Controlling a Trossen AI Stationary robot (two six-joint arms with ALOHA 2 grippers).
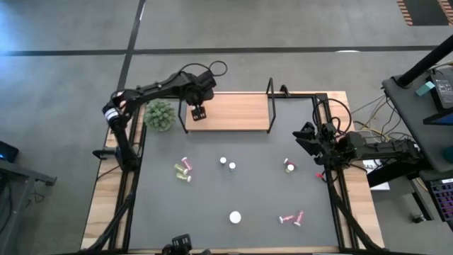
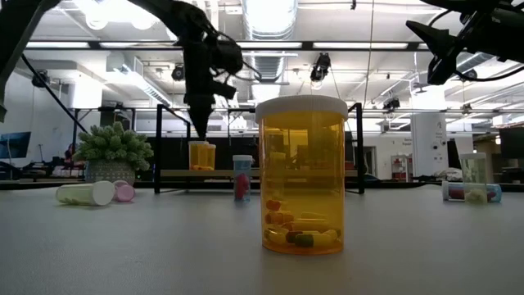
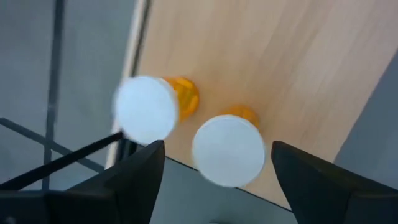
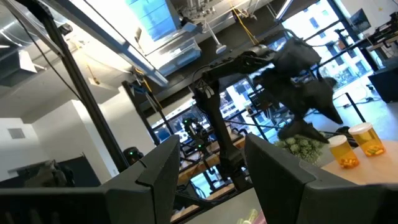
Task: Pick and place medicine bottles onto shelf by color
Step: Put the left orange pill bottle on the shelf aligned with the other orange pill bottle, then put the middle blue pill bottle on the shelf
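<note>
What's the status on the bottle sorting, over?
Left gripper open above two orange bottles on shelf. Right gripper raised at table's right edge, idle. Other bottles on mat; nothing in the way.

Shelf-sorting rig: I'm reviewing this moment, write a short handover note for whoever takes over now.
Left gripper: open above two upright orange bottles at the left end of the shelf, holding nothing.
Right gripper: raised at the mat's right edge, empty.
Done: two orange bottles shelved.
Left: on the mat, a large orange bottle, pink and yellow-green ones lying left, two standing mid-mat, one standing and one lying right, pink ones lying front right.
</note>
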